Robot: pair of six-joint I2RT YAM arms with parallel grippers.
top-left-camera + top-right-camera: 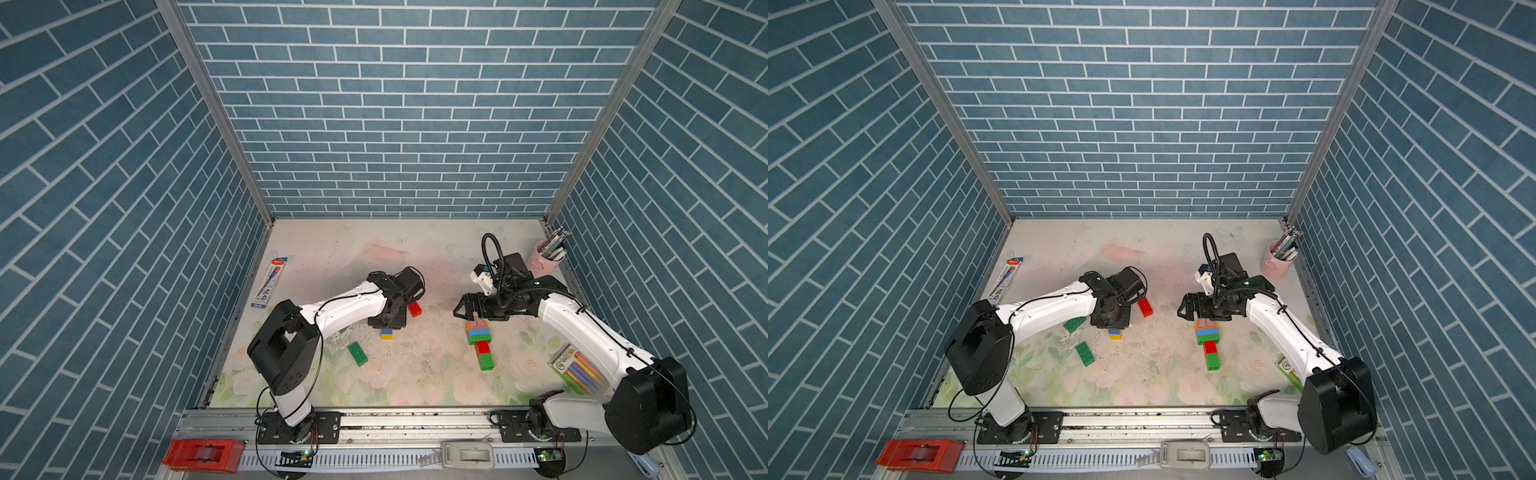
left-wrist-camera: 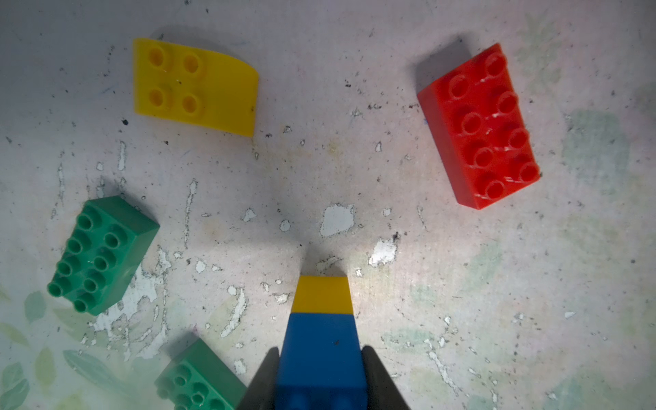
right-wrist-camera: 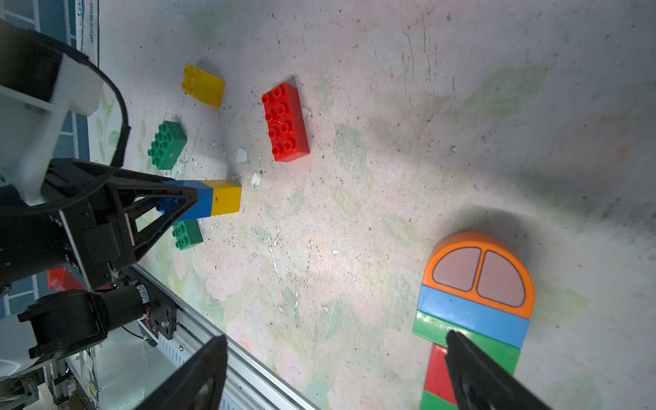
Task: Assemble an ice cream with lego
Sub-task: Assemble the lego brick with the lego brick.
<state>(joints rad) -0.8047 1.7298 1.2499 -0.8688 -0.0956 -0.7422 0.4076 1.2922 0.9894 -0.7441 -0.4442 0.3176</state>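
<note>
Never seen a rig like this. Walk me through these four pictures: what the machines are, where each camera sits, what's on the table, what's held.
Two white robot arms, left arm and right arm, stand at the near edge of a table, each ending in a two-fingered gripper. Two pictures look down from overhead, almost the same view; the other two come from a camera on each wrist. The left gripper is shut on a blue-and-yellow brick stack. The right gripper is open, holding nothing, beside the ice cream build lying flat: orange dome, blue, green, red, green. Loose on the table lie a red brick, a rounded yellow brick and two green bricks. A marker pack and a pink pen cup sit aside.
</note>
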